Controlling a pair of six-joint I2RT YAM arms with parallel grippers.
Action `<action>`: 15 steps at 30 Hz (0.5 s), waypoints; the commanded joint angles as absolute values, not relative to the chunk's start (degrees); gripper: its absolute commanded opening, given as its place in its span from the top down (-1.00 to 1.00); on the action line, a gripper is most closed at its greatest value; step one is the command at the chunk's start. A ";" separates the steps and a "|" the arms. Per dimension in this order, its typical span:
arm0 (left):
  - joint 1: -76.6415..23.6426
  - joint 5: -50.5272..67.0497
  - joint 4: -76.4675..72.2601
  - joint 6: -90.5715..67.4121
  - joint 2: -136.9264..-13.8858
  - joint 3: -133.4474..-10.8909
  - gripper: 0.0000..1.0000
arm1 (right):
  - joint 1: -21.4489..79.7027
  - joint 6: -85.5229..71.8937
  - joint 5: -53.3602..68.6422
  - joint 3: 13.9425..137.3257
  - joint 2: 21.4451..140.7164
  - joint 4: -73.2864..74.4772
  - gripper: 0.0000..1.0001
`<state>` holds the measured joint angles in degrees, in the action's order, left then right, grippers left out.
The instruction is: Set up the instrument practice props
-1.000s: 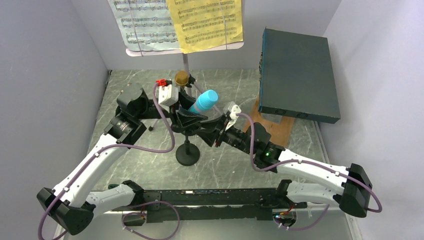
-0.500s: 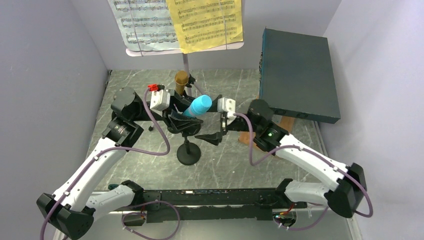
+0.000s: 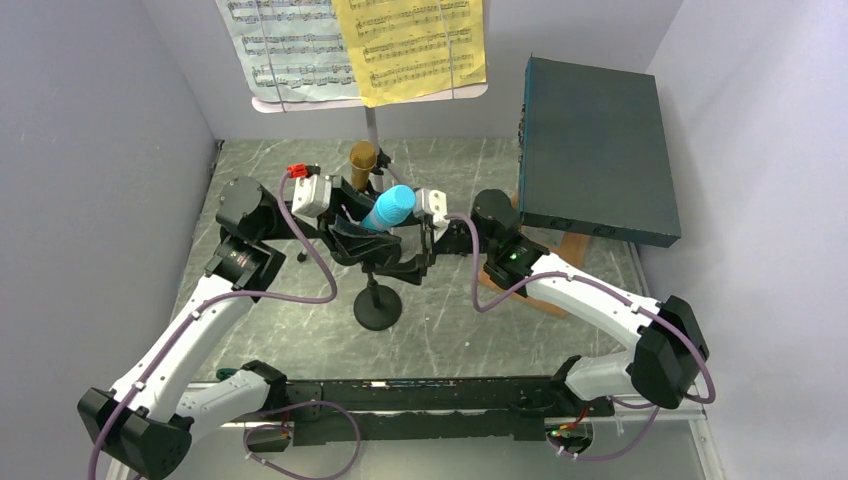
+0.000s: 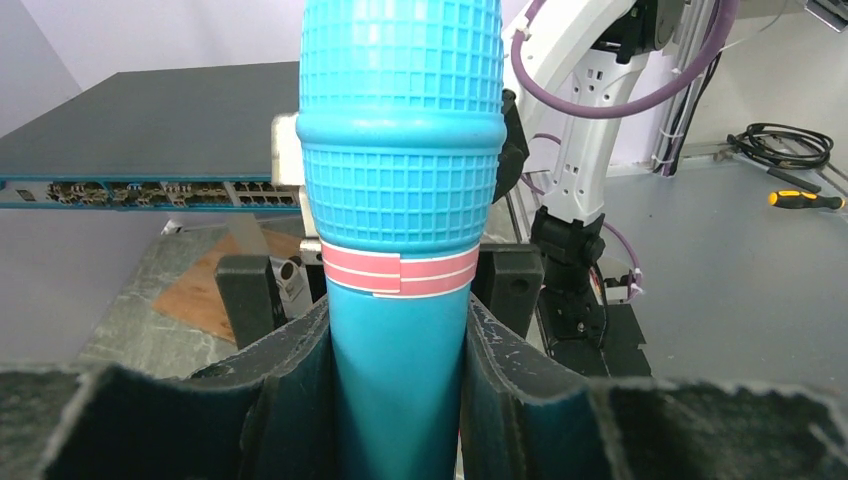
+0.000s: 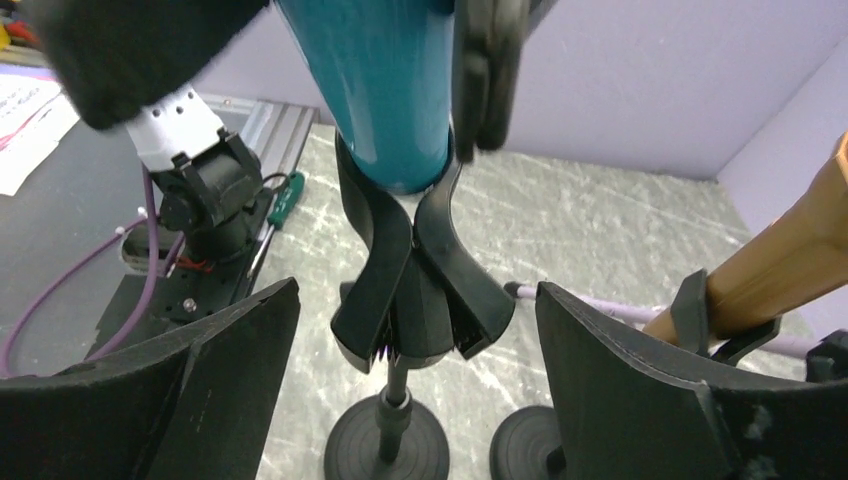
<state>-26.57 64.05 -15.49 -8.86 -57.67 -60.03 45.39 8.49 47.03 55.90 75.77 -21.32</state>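
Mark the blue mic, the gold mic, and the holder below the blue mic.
blue microphone [image 4: 400, 150]: left wrist view, on its mesh head.
gold microphone [image 3: 362, 158]: top external view, on its gold body.
mic holder [image 5: 405, 320]: right wrist view, on its forked clip.

Robot lab test cell, plain lilac walls [image 3: 100, 150], bench screwdriver [image 4: 800, 198]

Top external: high above and behind the arm bases, facing down and forward; takes in the whole table [image 3: 470, 320] up to the sheet-music pages [image 3: 400, 50] at the back.
Left wrist: between the left gripper [image 4: 398, 335] fingers, very near the blue microphone [image 4: 400, 150], facing the dark teal network switch [image 4: 150, 120].
Right wrist: low and close, facing the black mic holder [image 5: 372, 250] between the right gripper [image 5: 415, 300] fingers.
Shared: the blue microphone shows in all three views.
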 commanded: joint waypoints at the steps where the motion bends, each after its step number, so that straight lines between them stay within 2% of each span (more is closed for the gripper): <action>1: -25.78 67.10 -20.72 -11.38 -57.61 -59.02 1.00 | 45.29 4.52 48.30 56.91 75.15 -30.96 -0.73; 3: -25.58 67.38 -21.61 -12.14 -57.73 -58.87 1.00 | 45.19 4.52 48.49 57.60 75.69 -30.08 -0.58; 4: -25.50 67.47 -21.70 -12.26 -57.82 -58.81 1.00 | 45.27 4.56 48.42 57.91 75.88 -29.60 -0.32; 5: -25.49 67.52 -21.66 -12.21 -57.91 -58.76 1.00 | 45.22 4.76 48.16 58.14 75.99 -29.16 0.20; 6: -25.49 67.58 -21.36 -12.10 -57.94 -58.69 1.00 | 45.21 5.09 47.55 58.18 75.98 -28.72 0.80; 7: -25.49 67.59 -20.98 -11.82 -57.92 -58.59 1.00 | 45.20 5.33 46.65 57.92 75.69 -28.44 1.00; 15: -25.49 63.86 -23.38 -10.68 -54.28 -53.43 1.00 | 44.87 5.36 43.29 55.53 74.21 -28.96 1.00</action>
